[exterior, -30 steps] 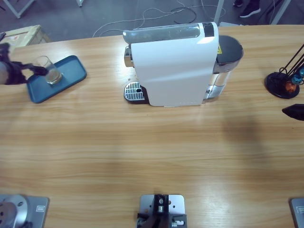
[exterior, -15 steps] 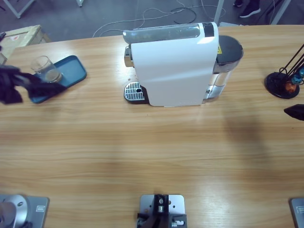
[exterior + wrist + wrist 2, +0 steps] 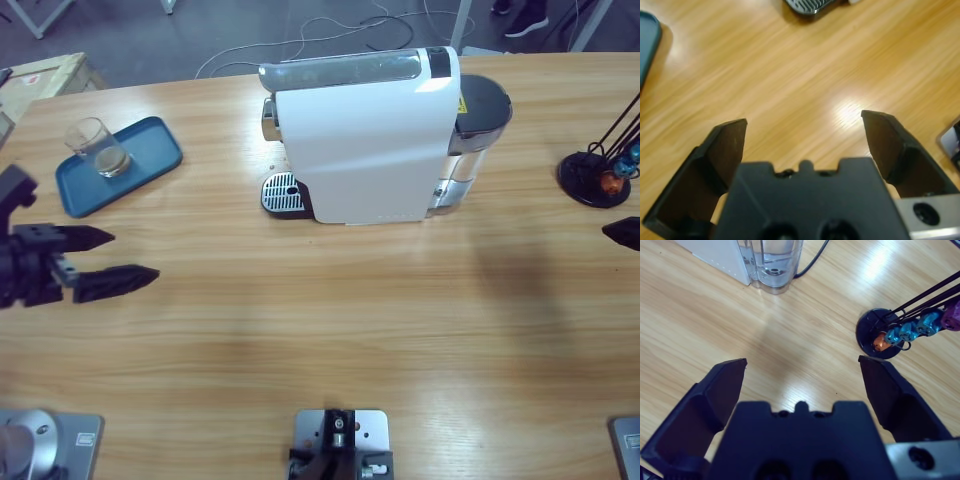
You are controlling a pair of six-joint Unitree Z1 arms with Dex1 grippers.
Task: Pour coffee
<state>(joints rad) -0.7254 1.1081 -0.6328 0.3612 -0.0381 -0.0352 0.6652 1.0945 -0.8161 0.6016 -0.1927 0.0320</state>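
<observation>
A small clear glass tumbler (image 3: 99, 147) stands upright on a blue tray (image 3: 150, 157) at the far left. My left gripper (image 3: 125, 255) is open over bare wood in front of the tray, well apart from the glass. In the left wrist view its jaws (image 3: 804, 132) hold nothing. The white coffee machine (image 3: 365, 135) stands at the back middle with its drip grate (image 3: 282, 192) bare. My right gripper (image 3: 802, 362) is open over the table, only its tip (image 3: 622, 233) showing at the right edge.
A black capsule stand (image 3: 597, 175) with orange and blue capsules sits at the far right; the right wrist view shows it as well (image 3: 880, 337). The machine's clear water tank (image 3: 771, 262) is in the right wrist view. A cardboard box (image 3: 50, 72) lies beyond the table's far left corner.
My left gripper let go of the tumbler on the tray and drew back toward the table's front, open. The glass stays on the tray. The right gripper barely moved.
</observation>
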